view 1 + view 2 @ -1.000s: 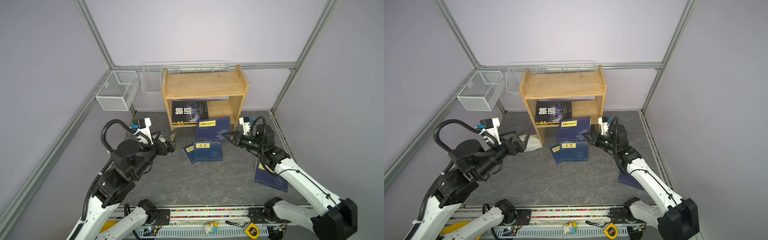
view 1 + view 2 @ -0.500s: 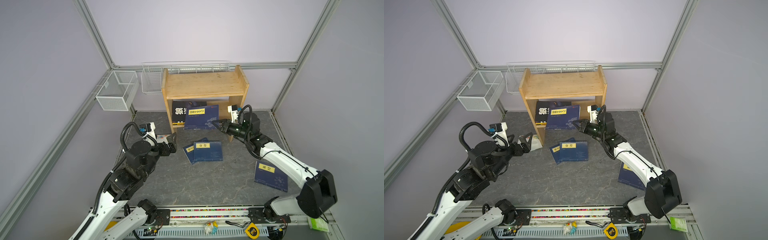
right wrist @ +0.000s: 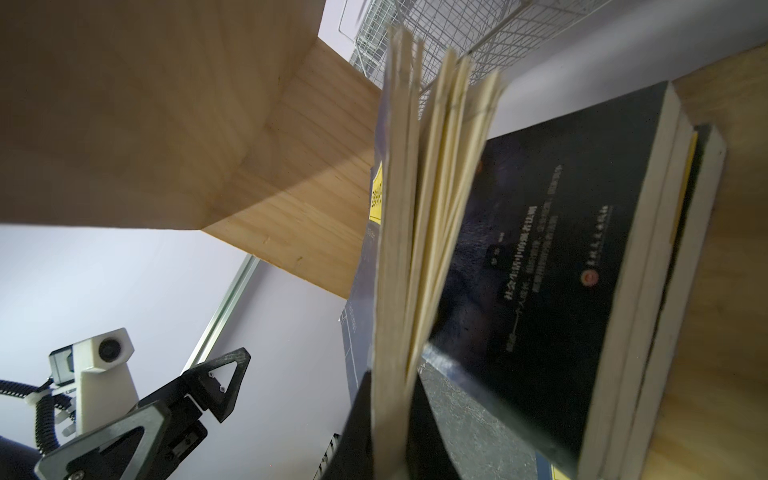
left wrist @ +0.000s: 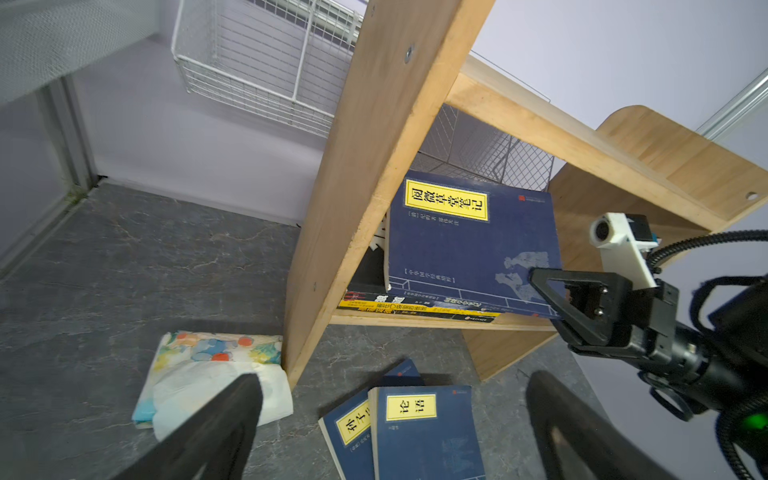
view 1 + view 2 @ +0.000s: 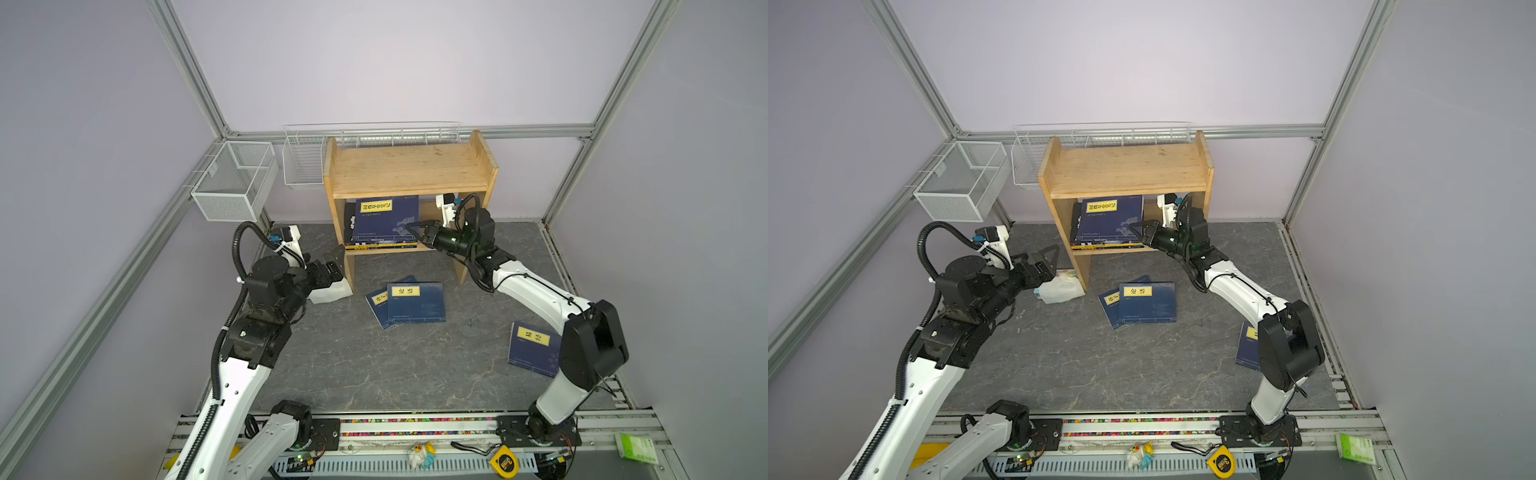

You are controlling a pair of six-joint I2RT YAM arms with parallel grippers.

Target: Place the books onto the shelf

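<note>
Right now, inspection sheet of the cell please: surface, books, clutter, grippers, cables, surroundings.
Surface: grey stone-pattern table, nothing spilled.
Job's things: tilted navy book in the lower bay of the shelf, over a flat stack; pair of navy books overlapping on the table in front of the shelf; lone navy book beside the right arm.
Clutter: floral packet at the foot of the shelf's side panel.
Grippers: right gripper shut on the tilted navy book; left gripper open, holding nothing, near the packet.
Cables: black hose loops off the left arm, away from the books.
Surroundings: wire baskets on the wall rail; tape measure, green box on the front rail.
</note>
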